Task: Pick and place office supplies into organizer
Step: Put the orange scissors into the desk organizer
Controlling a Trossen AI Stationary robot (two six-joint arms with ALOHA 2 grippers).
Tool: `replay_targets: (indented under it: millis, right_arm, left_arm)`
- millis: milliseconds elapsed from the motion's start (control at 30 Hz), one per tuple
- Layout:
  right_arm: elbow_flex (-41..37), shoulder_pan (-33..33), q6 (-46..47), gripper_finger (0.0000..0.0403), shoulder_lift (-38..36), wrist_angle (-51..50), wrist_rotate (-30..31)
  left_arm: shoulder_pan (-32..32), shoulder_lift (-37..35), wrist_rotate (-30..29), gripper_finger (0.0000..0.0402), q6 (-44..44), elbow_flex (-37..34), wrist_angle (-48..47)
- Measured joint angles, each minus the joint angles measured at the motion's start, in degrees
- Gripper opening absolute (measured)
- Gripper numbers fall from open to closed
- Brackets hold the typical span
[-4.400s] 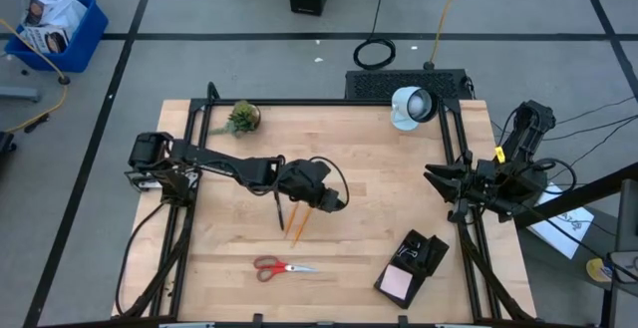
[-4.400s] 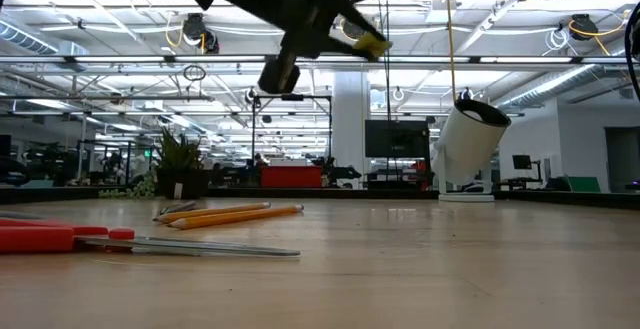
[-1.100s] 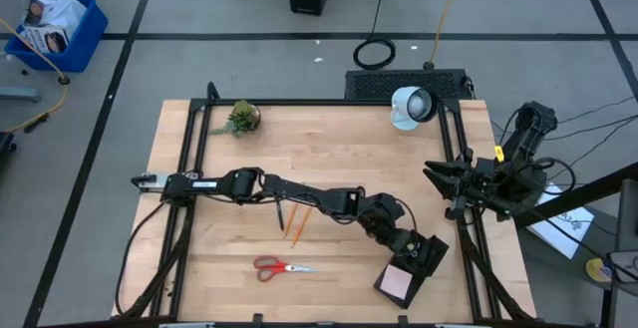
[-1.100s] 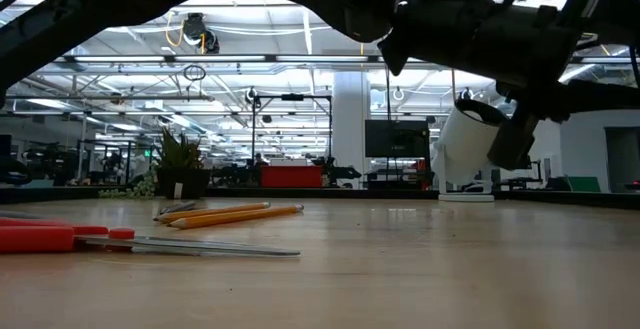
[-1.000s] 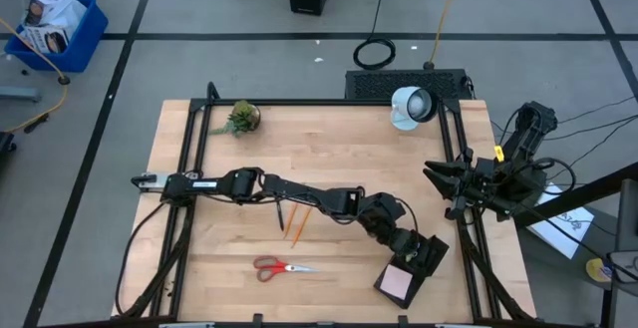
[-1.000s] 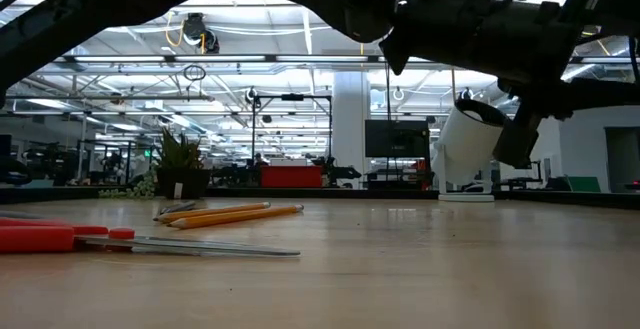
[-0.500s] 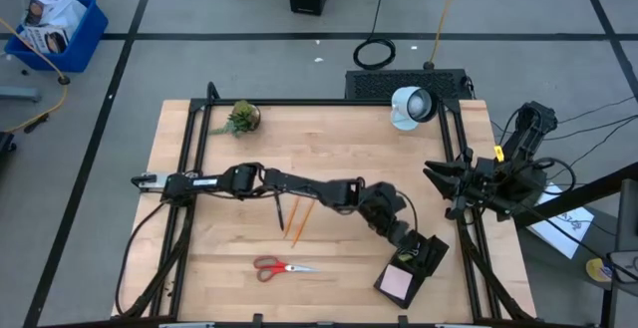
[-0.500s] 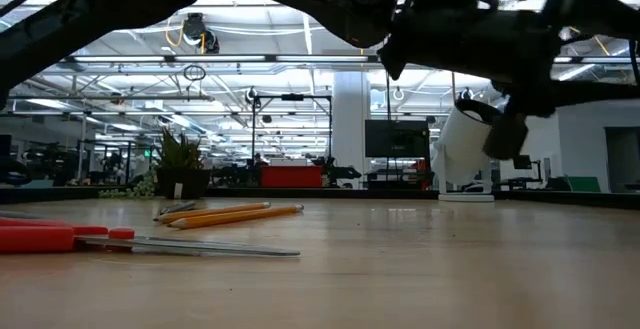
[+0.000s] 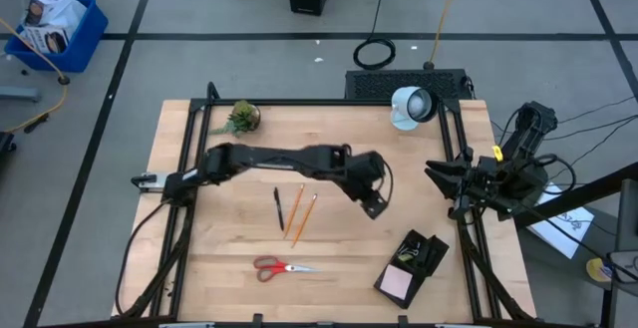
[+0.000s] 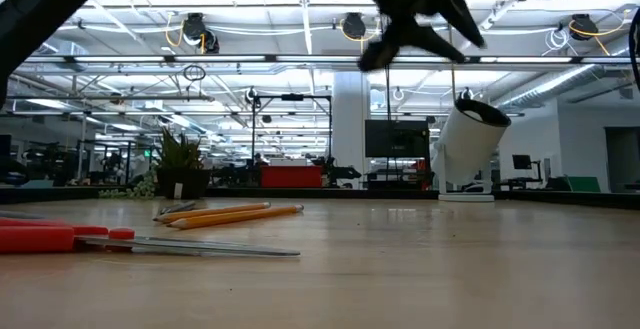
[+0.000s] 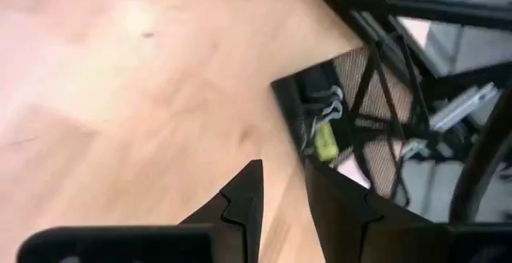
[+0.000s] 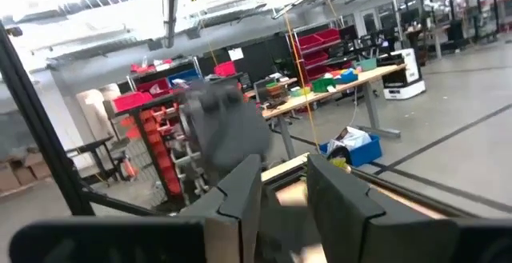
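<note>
Your left gripper (image 9: 373,204) hung above the middle of the table (image 9: 219,268), right of the pencils and well apart from the organizer. Its fingers (image 11: 244,203) stood with only a narrow gap between them and nothing was in that gap, so the claw was near closed and empty. In the low view it showed high up, clear of the wood.

The organizer (image 9: 411,266) lay at the near right corner of the table, with the pink sticky-note pad (image 9: 398,283) in its near end and small items in its far compartments. The two pencils (image 9: 303,214) and a black pen (image 9: 278,208) lay side by side near the table's middle, the pen to the left. The red-handled scissors (image 9: 278,266) lay nearer, flat on the wood, blades pointing right.

Your right gripper (image 12: 282,185) waited above the table's right side, pointed into the room, its fingers a little apart and holding nothing.
</note>
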Motion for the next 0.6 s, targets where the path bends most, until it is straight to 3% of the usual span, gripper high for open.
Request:
replay_targets:
  millis: [433, 600]
  right_arm:
    - [-0.01, 0.01, -3.25, 0.0093, -0.17, 2.55, 0.31]
    - [-0.06, 0.13, -4.4, 0.0093, -1.52, 4.59, -2.37]
  left_arm:
    - [0.17, -18.18, -8.87, 0.0097, 12.32, -0.1, -8.86]
    - [-0.5, -27.6, -12.65, 0.0097, 14.07, -6.76, -10.52]
